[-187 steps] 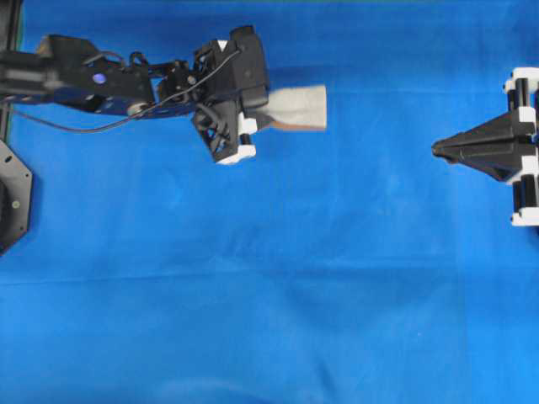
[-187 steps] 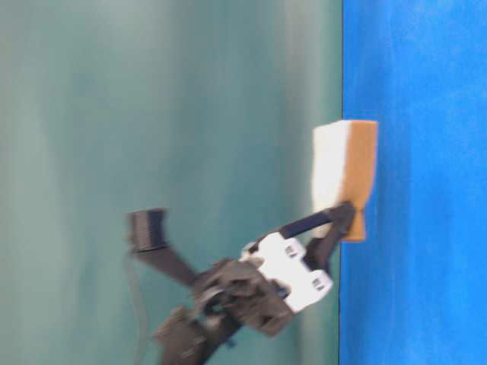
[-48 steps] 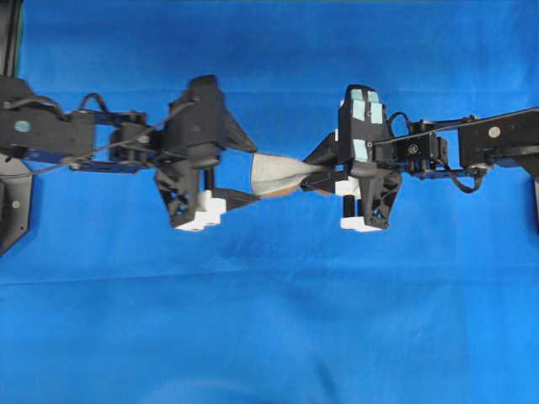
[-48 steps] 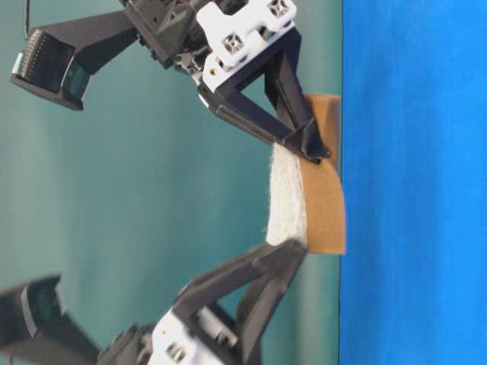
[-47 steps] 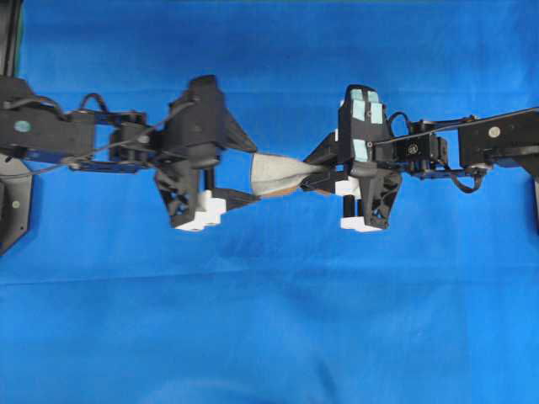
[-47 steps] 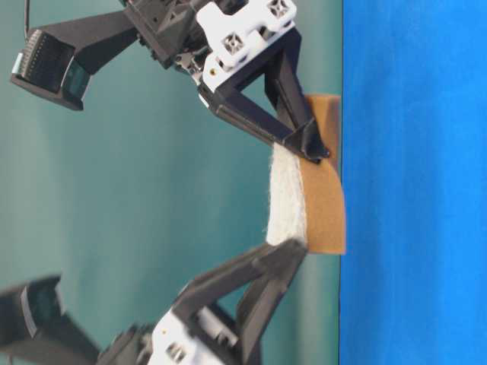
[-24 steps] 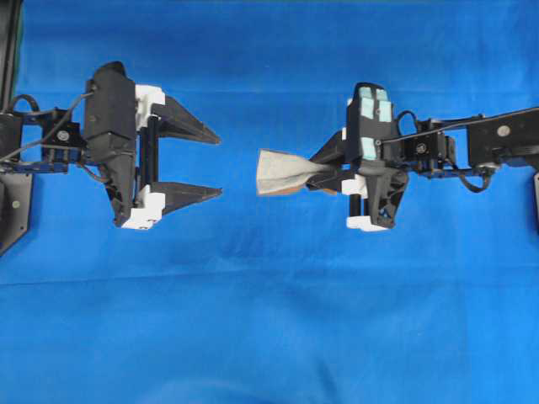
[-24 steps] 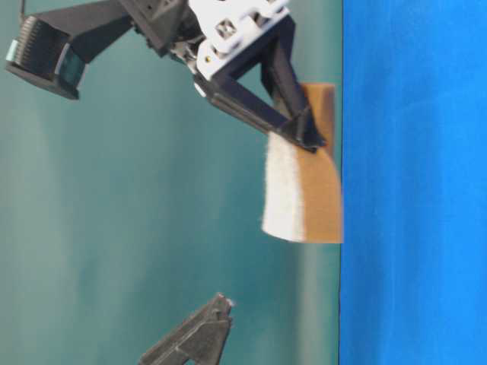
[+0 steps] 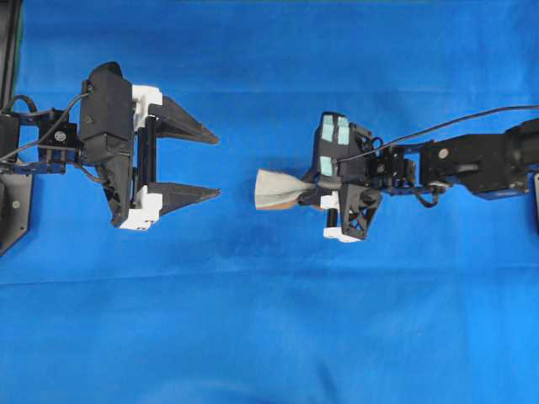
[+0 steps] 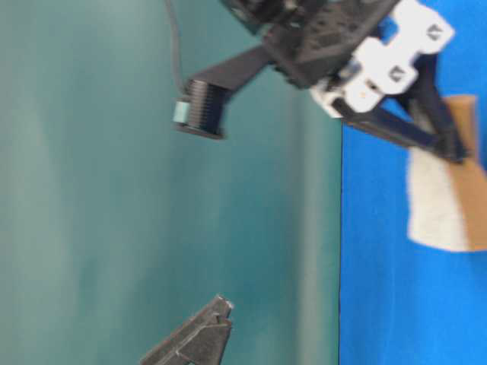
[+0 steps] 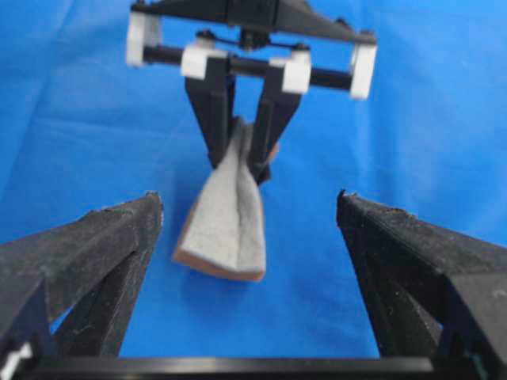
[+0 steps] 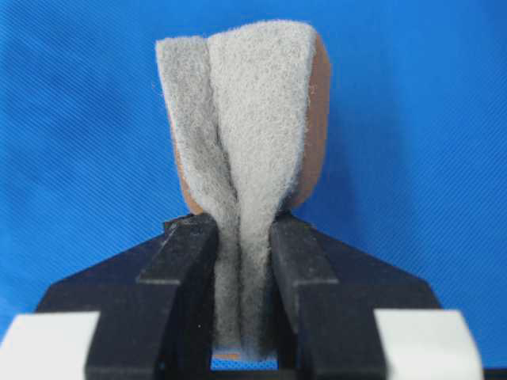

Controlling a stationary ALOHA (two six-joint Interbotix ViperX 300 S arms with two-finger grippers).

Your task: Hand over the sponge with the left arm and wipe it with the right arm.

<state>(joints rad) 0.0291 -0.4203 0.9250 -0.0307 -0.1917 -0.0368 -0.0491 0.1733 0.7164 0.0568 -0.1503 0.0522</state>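
The right tool pinches the sponge; the left tool gapes wide, empty. Next: lower it flat onto the table, keep the pinch firm, stroke evenly.

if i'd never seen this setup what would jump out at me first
Probably the sponge, pinched so hard at one end by the right end effector that its grey fuzzy face folds into a crease, right of centre in the overhead view. Next, the left end effector facing it from the left, fingers spread wide and holding nothing. Everything sits over a bright blue cloth.
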